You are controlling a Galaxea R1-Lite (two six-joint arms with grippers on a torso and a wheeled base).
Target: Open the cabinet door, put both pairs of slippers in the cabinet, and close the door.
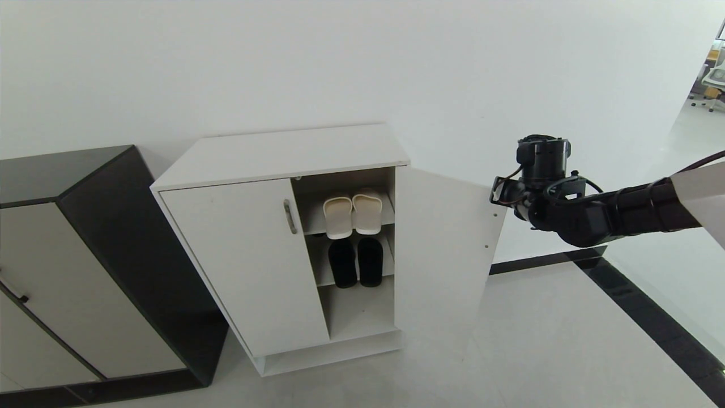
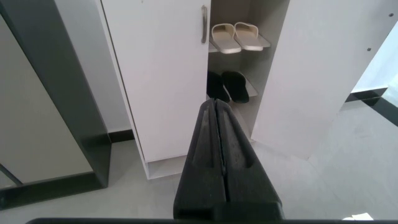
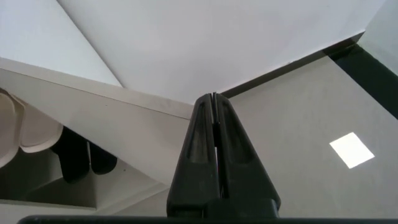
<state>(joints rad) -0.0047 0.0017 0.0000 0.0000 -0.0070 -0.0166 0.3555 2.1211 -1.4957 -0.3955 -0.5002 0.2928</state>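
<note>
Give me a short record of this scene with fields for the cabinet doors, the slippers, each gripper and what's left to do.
left door: closed
right door: swung open
white slippers: top shelf, side by side
black slippers: shelf below, side by side
left gripper: shut, empty, in front of the cabinet
right gripper: shut, empty, by the open door's outer edge
remaining: close the right door

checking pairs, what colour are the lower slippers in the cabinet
Black slippers, best in head view.
</note>
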